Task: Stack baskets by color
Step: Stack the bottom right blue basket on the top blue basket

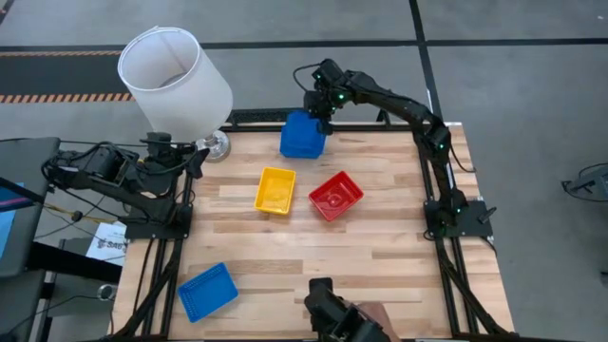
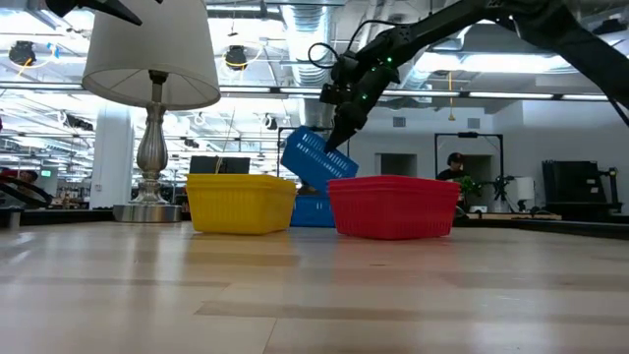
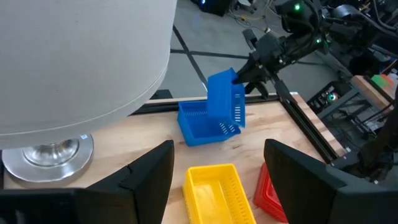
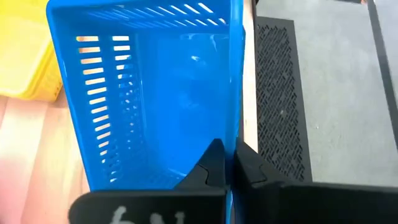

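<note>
Right gripper (image 1: pixel 321 112) at 12 o'clock on the table, fingers pinched on one wall of a tilted blue basket (image 1: pixel 305 131), which hangs over a second blue basket (image 3: pixel 200 126) on the table edge. We judge it best to level the held one, square the rims, then lower it straight. Left gripper (image 3: pixel 217 180) waits at 9 o'clock, spread. Slotted glossy plastic walls; yellow basket (image 1: pixel 275 189), red basket (image 1: pixel 335 196) centre, another blue basket (image 1: pixel 207 290) at 7 o'clock
</note>
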